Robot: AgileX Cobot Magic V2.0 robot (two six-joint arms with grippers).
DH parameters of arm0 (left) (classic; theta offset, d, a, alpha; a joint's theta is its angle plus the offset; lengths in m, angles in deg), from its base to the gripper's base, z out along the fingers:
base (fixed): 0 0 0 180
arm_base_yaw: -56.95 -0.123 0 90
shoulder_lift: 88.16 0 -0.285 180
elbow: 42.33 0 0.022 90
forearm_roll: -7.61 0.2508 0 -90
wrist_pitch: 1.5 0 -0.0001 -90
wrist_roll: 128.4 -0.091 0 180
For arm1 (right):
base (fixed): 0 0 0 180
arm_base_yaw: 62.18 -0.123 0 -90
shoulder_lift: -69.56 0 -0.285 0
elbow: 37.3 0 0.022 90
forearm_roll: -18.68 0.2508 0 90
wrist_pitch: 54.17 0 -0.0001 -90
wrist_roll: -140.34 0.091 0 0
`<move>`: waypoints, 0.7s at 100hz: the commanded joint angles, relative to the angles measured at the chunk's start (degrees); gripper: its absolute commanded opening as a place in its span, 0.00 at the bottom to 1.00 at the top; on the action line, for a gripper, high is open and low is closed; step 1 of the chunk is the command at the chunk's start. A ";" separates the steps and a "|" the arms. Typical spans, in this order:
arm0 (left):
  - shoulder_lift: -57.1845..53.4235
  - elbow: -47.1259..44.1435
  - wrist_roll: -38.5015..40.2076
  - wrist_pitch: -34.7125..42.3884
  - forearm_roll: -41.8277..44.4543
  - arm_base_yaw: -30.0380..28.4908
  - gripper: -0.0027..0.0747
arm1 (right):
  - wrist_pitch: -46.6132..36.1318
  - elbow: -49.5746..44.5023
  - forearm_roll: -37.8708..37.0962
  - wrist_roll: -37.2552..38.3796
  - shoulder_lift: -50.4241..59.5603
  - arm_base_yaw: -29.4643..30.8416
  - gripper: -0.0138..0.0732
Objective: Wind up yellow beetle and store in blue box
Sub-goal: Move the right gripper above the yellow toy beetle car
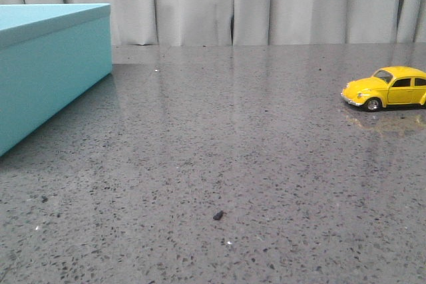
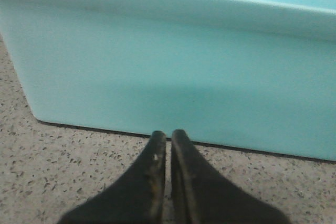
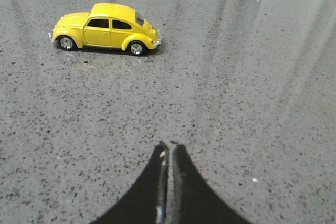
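Observation:
The yellow beetle (image 1: 387,88) stands on its wheels at the right edge of the table, nose to the left. In the right wrist view the yellow beetle (image 3: 106,28) is well ahead of my right gripper (image 3: 169,148), which is shut and empty over bare table. The blue box (image 1: 46,61) sits at the far left. In the left wrist view the blue box (image 2: 173,66) fills the frame, its side wall just ahead of my left gripper (image 2: 168,136), which is shut and empty. Neither arm shows in the front view.
The speckled grey table (image 1: 219,151) runs back to a pale curtain (image 1: 266,1). A small dark crumb (image 1: 217,215) lies near the front middle.

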 commanded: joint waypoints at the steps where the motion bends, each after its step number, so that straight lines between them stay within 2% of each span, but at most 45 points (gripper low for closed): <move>1: -1.84 -1.82 0.47 4.79 0.42 -0.18 0.01 | -5.79 -0.87 -0.74 -0.09 1.38 0.33 0.10; 15: -1.84 -1.82 0.47 6.01 0.42 -0.18 0.01 | -11.03 -0.87 -0.74 -0.09 1.38 0.33 0.10; 36: -1.84 -1.82 0.47 10.59 0.42 -0.18 0.01 | -13.60 -0.87 0.54 -0.09 1.38 0.33 0.10; 60: -1.84 -1.82 0.47 12.85 -1.07 -0.18 0.01 | -19.74 -0.87 17.98 -0.09 1.38 0.33 0.10; 70: -1.84 -1.82 0.58 17.03 -6.88 -0.18 0.01 | -19.21 -0.87 20.09 -0.09 1.38 0.33 0.10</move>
